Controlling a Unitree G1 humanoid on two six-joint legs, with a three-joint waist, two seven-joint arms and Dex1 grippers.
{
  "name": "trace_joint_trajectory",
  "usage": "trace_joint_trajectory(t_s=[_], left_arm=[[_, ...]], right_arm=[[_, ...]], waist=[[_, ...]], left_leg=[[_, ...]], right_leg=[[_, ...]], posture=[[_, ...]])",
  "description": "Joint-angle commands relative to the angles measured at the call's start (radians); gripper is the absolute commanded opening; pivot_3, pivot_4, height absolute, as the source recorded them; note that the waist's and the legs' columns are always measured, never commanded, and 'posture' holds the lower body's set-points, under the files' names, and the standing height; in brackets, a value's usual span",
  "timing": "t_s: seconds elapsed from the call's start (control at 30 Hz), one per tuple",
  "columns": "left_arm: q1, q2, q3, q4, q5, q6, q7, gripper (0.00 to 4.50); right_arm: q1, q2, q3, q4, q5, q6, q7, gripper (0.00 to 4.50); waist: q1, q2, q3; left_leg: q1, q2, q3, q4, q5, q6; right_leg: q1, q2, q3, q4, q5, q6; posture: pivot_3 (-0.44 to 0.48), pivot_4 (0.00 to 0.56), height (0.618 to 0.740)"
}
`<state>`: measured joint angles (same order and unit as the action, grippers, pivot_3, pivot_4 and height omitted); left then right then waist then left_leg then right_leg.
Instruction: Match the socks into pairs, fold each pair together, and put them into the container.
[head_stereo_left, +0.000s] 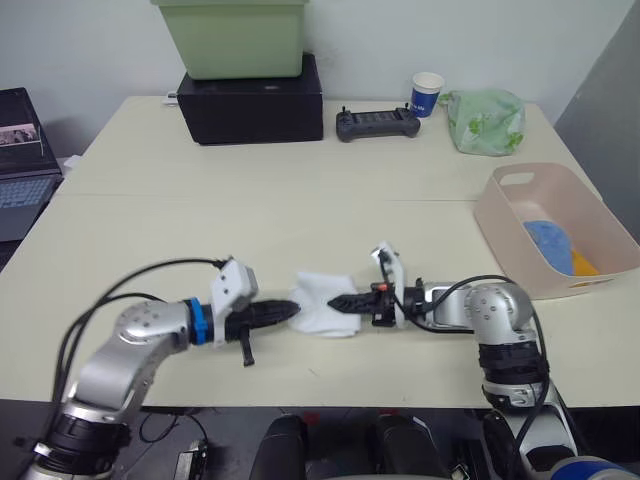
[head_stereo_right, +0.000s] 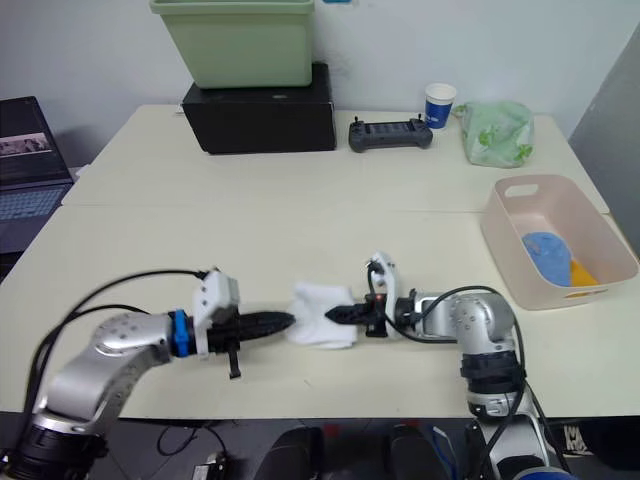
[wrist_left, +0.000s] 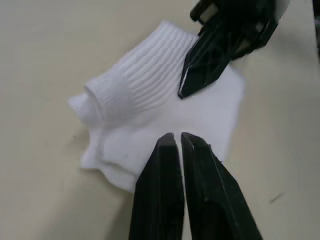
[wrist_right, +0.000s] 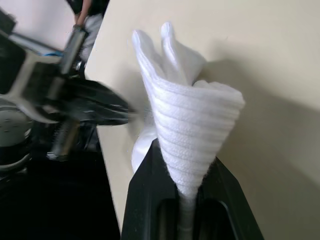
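Observation:
A pair of white socks (head_stereo_left: 322, 305) lies bunched near the table's front edge, between my two grippers. My right gripper (head_stereo_left: 342, 300) is shut on a ribbed fold of the white sock (wrist_right: 187, 125), which rises in a cone between its fingers. From the opposite side, my left gripper (wrist_left: 177, 136) is shut, its tips resting over the sock's edge (wrist_left: 150, 115) with no cloth between them. The pale pink container (head_stereo_left: 503, 232) stands at the right, holding a light blue sock (head_stereo_left: 548, 243) and an orange sock (head_stereo_left: 584, 265).
At the back stand a light green bin (head_stereo_left: 232, 38) on a black box (head_stereo_left: 252, 102), a black controller (head_stereo_left: 377, 124), a blue cup (head_stereo_left: 427, 94) and a pale green bag (head_stereo_left: 486, 122). A laptop (head_stereo_left: 20, 165) sits at the far left.

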<state>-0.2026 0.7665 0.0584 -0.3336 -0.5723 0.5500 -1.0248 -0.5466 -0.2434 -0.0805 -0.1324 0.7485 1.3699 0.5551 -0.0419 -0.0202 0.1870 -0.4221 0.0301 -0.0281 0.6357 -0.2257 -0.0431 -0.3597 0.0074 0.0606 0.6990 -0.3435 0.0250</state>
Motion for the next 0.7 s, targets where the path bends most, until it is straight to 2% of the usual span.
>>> trace_joint_trajectory(t_s=[0.03,0.13,0.2,0.33,0.47,0.53,0.6,0.7], left_arm=[[-0.137,0.017,0.072,-0.066,-0.125,0.113,0.041,1.53],[-0.249,-0.019,0.026,-0.069,-0.113,0.112,0.068,2.47],[-0.348,-0.082,-0.006,-0.058,-0.123,0.126,0.107,3.07],[-0.494,-0.180,-0.071,-0.027,-0.106,0.132,0.133,4.40],[-0.584,-0.264,-0.114,0.022,-0.090,0.115,0.149,4.46],[-0.620,-0.308,-0.130,0.046,-0.084,0.109,0.156,4.46],[-0.684,-0.382,-0.144,0.102,-0.056,0.096,0.210,4.46],[-0.728,-0.428,-0.157,0.133,-0.048,0.099,0.214,4.46]], right_arm=[[-0.055,-0.177,-0.079,-0.132,-0.003,-0.113,0.071,0.00],[-0.081,-0.298,-0.113,-0.131,-0.041,-0.208,0.091,0.00],[-0.102,-0.377,-0.145,-0.119,-0.076,-0.266,0.085,0.00],[-0.114,-0.558,-0.183,-0.100,-0.195,-0.404,0.074,0.00],[-0.112,-0.714,-0.207,-0.006,-0.306,-0.546,0.095,0.00],[-0.072,-0.816,-0.174,0.071,-0.425,-0.724,0.129,0.00],[0.038,-0.941,-0.120,0.174,-0.589,-0.981,0.170,0.00],[0.106,-1.009,-0.092,0.278,-0.677,-1.160,0.195,0.00]], waist=[[0.008,0.000,0.000],[0.009,0.000,0.000],[0.010,0.000,0.000],[0.013,0.000,0.001],[0.010,0.000,0.001],[0.012,0.000,0.001],[0.019,0.000,0.001],[0.015,0.000,0.001]], left_leg=[[-0.001,-0.001,0.000,0.001,0.000,0.000],[-0.002,-0.002,0.003,0.001,0.000,0.000],[-0.002,-0.002,0.003,0.001,0.000,0.000],[-0.012,-0.001,0.003,0.007,0.000,0.000],[-0.012,-0.001,0.004,0.007,0.000,0.000],[-0.012,-0.001,0.004,0.008,0.000,0.000],[-0.012,-0.002,0.004,0.008,0.000,0.000],[-0.012,-0.002,0.006,0.010,0.000,0.000]], right_leg=[[-0.001,0.000,0.000,0.000,0.000,0.001],[0.000,0.000,0.000,-0.002,0.001,0.002],[-0.001,0.000,0.001,-0.003,0.001,0.002],[-0.011,0.002,0.002,0.001,0.001,0.002],[-0.010,0.002,0.003,-0.001,0.001,0.002],[-0.010,0.002,0.003,0.000,0.001,0.002],[-0.010,0.001,0.004,0.000,0.001,0.002],[-0.009,0.001,0.003,-0.001,0.001,0.002]], posture=[[0.000,0.150,0.740],[0.000,0.150,0.740],[0.000,0.150,0.740],[0.000,0.150,0.740],[0.000,0.150,0.740],[0.000,0.150,0.740],[0.000,0.150,0.740],[0.000,0.150,0.740]])
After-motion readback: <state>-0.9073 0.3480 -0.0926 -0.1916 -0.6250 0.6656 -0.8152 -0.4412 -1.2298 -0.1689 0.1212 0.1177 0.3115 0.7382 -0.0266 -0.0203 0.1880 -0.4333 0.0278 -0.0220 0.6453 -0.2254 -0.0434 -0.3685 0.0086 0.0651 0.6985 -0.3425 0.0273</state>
